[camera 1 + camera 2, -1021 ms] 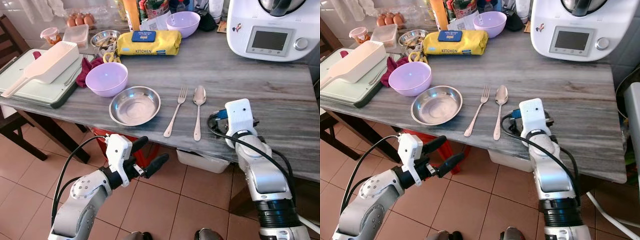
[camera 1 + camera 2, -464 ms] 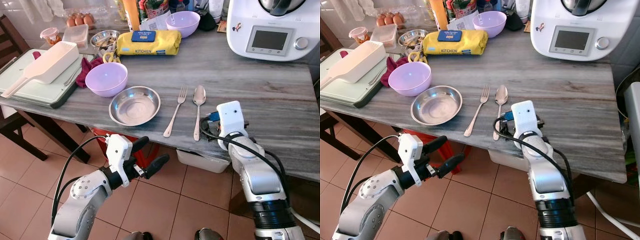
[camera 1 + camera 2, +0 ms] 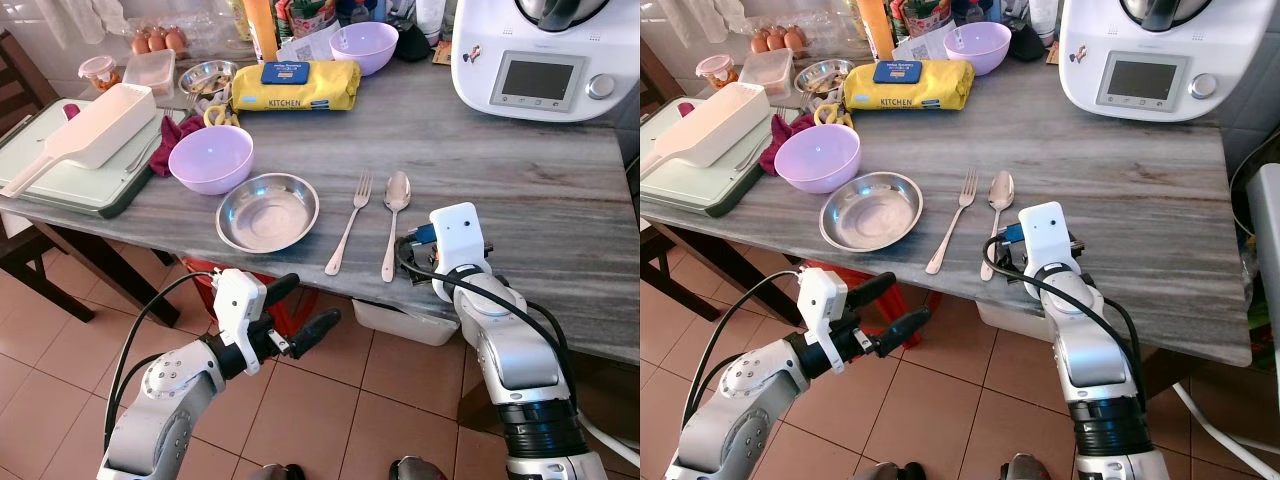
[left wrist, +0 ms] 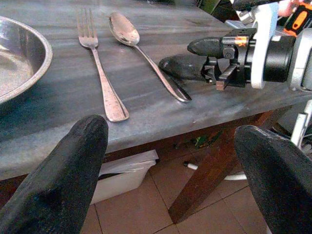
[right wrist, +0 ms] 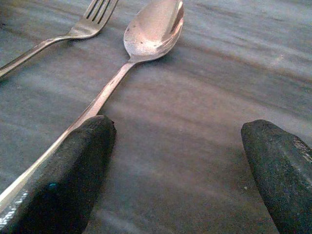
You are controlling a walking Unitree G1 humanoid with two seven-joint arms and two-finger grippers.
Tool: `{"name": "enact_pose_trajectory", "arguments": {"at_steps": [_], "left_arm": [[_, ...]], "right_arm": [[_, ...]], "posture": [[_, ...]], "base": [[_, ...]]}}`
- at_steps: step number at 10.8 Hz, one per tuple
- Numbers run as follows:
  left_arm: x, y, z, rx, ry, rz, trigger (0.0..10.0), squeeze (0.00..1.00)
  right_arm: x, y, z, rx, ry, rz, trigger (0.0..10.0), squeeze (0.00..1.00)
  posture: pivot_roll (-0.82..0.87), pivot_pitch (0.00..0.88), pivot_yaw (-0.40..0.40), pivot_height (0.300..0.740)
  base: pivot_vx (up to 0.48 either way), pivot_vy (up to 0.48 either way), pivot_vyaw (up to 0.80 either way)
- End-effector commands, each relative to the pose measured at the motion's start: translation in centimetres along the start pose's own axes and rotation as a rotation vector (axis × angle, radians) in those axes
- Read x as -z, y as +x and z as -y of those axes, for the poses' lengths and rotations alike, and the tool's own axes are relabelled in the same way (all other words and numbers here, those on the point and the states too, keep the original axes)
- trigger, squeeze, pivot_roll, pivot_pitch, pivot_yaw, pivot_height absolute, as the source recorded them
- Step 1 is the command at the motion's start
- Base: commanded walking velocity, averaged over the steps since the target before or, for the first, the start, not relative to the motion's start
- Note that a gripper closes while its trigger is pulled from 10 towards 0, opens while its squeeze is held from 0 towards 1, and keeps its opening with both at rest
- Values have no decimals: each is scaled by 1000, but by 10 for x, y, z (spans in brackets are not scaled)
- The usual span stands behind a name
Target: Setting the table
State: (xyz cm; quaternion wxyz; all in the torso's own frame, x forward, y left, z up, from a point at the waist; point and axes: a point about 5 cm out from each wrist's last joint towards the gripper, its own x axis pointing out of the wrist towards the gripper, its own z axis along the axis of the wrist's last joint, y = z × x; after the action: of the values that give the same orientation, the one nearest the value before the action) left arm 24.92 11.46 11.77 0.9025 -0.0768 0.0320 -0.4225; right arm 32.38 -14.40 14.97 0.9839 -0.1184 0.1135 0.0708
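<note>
My right gripper (image 5: 175, 170) rests wide open on the table (image 3: 520, 170), one finger (image 5: 63, 175) touching the spoon (image 3: 391, 222) handle. The fork (image 3: 349, 224) lies beside it. The left gripper (image 3: 300, 308) hangs open below the table edge.

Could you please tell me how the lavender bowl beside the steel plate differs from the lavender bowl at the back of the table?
The near lavender bowl sits close to the table's front edge, touching the steel plate; the far lavender bowl stands at the back, beside the yellow kitchen pack. The near one looks larger, though it is also closer to the camera. The near one borders a red cloth; the far one sits among bottles. Both are upright, round, lavender and look empty.
</note>
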Motion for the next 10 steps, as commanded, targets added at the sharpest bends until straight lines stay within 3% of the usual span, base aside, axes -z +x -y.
{"name": "enact_pose_trajectory", "arguments": {"at_steps": [1, 7, 10], "left_arm": [[1, -2, -2, -11, 17, -15, 10000, 0], [2, -2, -2, -11, 21, -17, 10000, 0], [1, -1, -3, -14, 25, -15, 10000, 0]], "right_arm": [[-4, -1, -11, -58, 1, 12, 10000, 0], [-6, -1, -18, -101, -8, 17, 10000, 0], [-16, -8, -4, -44, -36, 92, 10000, 0]], "posture": [[-76, 162, 137, 740], [-75, 155, 136, 740], [-76, 147, 135, 740]], "base": [[0, 0, 0], [0, 0, 0], [0, 0, 0]]}}
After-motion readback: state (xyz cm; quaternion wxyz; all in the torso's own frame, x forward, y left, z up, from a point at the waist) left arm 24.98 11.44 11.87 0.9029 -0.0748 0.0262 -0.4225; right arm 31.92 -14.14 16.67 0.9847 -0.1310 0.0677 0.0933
